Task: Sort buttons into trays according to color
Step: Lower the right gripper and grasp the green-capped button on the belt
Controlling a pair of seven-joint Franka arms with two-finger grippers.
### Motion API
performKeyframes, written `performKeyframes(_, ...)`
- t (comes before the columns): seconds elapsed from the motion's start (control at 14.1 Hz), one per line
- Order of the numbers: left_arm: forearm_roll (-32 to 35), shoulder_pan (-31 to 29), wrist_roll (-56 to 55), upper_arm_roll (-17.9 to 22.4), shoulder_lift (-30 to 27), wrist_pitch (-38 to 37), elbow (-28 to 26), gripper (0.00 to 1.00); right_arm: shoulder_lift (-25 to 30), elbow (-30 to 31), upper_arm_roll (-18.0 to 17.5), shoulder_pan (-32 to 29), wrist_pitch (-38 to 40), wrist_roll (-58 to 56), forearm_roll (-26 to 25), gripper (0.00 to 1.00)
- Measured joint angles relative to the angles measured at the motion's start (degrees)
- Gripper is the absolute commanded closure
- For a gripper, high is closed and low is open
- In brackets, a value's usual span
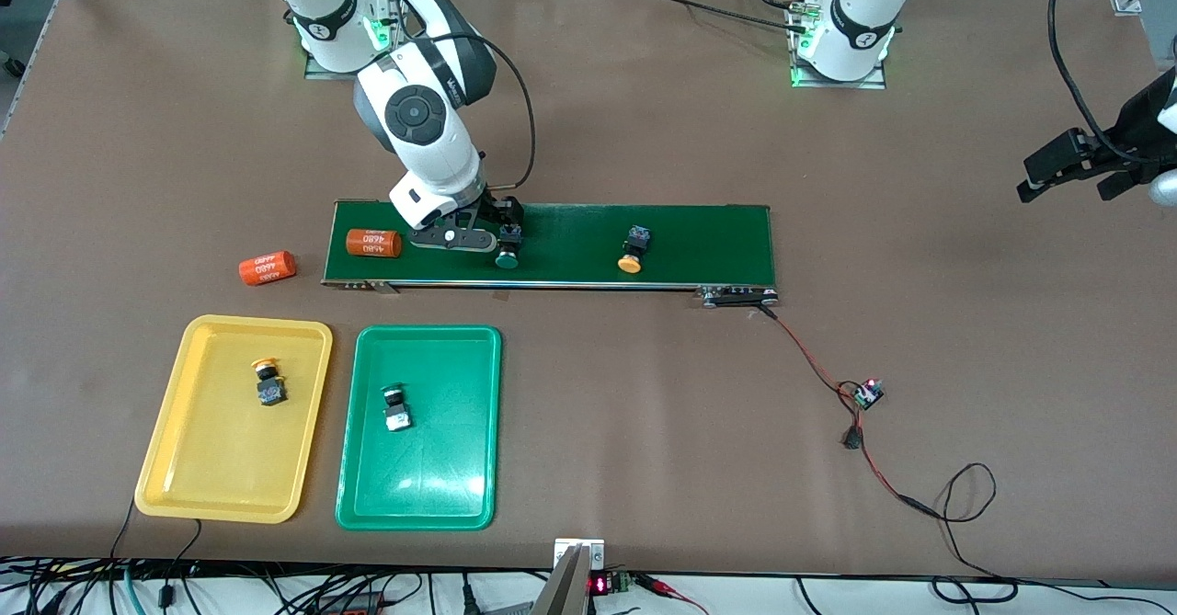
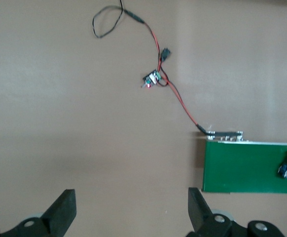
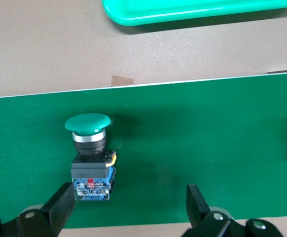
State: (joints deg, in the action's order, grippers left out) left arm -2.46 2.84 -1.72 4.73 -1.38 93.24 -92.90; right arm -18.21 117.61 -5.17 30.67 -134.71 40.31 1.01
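- The right gripper (image 3: 128,210) is hovering low over the conveyor belt (image 3: 193,138) with jaws spread wide and holding nothing; the green button (image 3: 90,157) is lying on the belt off-centre, close by one finger (image 3: 59,202) rather than midway between the two.
- I judge the gripper is needing a sideways shift to centre the button's black body between the jaws before closing.
- The green tray (image 1: 418,431) is waiting as its destination.
- The left gripper (image 2: 131,210) is waiting, jaws parted and empty, over bare table.
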Motion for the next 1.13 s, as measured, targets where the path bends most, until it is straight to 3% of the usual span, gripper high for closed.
performKeyframes(0.92, 0.19, 0.0, 0.01, -0.11, -0.73, -1.93, -0.09, 0.0, -3.1, -2.56, 0.08, -0.1, 0.0, 0.39, -0.19, 0.0)
performKeyframes(1.13, 0.19, -0.01, 0.01, 0.02, -1.16, -3.45, 0.13, 0.0, -4.04, -2.65, 0.31, -0.39, 0.01, 0.46, -2.74, 0.02)
